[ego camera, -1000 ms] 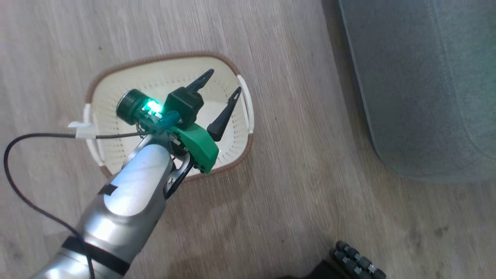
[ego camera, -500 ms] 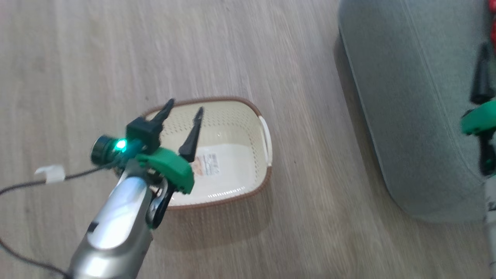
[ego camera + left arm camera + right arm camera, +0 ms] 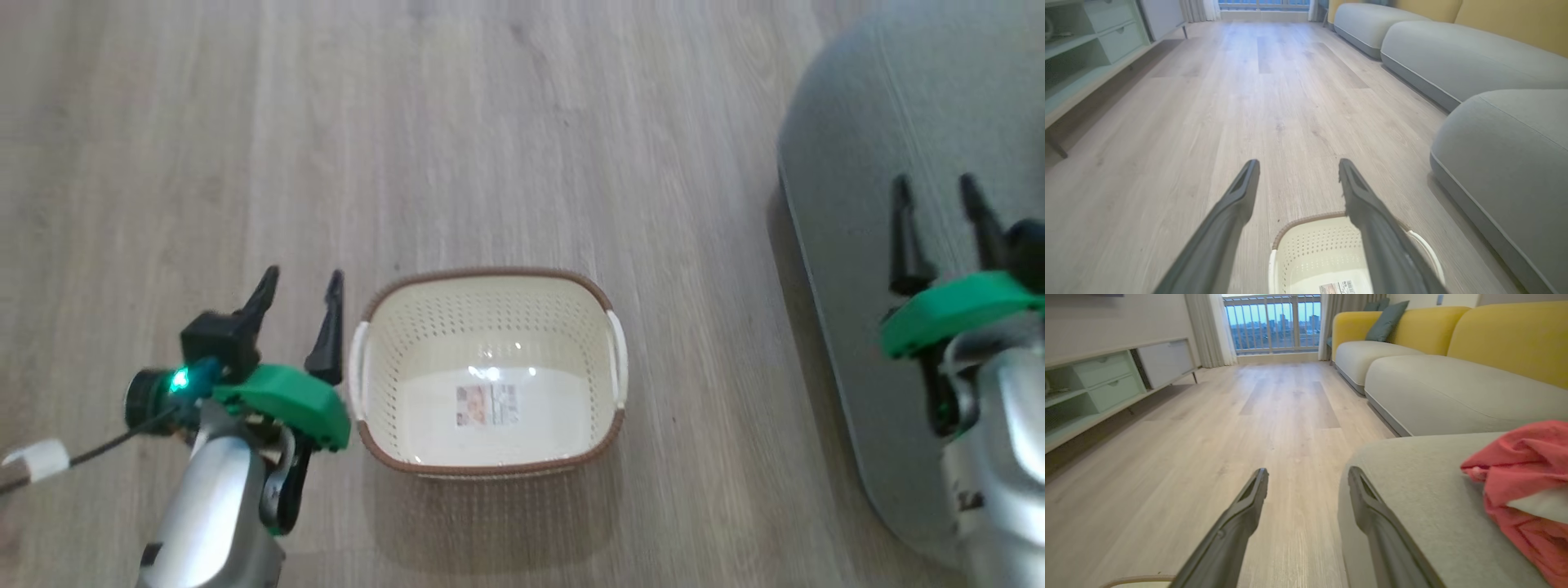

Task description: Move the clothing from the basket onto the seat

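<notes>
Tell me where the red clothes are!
In the right wrist view, the clothing lies on the grey seat, at the picture's right edge, right of the right gripper.

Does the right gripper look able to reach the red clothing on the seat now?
Probably yes. The right gripper is open over the edge of the seat. The clothing lies on it, off to the right in the wrist view, with nothing between them.

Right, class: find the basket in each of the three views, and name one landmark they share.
Head view: basket in the centre, slightly below the middle.
Left wrist view: basket at the bottom edge, centre, cut off.
Right wrist view: basket rim, a sliver in the bottom left corner.
Shared landmark: the grey seat, on the right in all three.
</notes>
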Tool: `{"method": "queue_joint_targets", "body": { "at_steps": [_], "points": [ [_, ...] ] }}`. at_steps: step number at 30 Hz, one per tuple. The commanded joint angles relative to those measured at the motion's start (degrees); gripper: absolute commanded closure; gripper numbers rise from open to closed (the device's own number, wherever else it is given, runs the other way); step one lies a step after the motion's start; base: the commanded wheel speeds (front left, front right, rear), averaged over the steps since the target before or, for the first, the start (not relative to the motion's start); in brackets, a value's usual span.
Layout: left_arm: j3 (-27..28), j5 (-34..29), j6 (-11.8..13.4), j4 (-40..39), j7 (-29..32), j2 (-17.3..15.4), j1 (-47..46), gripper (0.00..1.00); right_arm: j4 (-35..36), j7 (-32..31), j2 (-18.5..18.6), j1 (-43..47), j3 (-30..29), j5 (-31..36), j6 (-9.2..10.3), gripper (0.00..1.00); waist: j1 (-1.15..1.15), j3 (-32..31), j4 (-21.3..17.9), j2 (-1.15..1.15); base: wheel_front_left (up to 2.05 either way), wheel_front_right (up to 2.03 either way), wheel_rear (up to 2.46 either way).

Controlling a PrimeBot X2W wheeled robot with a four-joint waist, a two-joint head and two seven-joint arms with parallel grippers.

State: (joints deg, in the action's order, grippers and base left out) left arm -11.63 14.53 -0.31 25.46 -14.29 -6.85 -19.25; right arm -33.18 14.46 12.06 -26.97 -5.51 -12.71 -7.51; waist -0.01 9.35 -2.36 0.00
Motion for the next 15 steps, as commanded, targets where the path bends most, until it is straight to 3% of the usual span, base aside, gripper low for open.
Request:
{"method": "queue_joint_targets", "body": {
  "at_steps": [1, 15],
  "points": [
    [3.8, -0.6, 0.3, -1.8, -0.7, -0.2, 0.0, 0.0, 2.4, 0.5, -0.7, 0.9, 2.3, -0.6, 0.02, 0.0, 0.01, -2.3, 2.1, 0.0, 0.0, 0.0, 0.0],
    [11.6, -4.8, 0.2, -2.8, -0.7, 1.8, 5.6, 0.0, 4.0, 0.5, -3.4, 6.2, 8.4, -1.2, 0.02, 0.0, 0.01, -6.6, 3.9, 0.0, 0.0, 0.0, 0.0]
  ]
}}
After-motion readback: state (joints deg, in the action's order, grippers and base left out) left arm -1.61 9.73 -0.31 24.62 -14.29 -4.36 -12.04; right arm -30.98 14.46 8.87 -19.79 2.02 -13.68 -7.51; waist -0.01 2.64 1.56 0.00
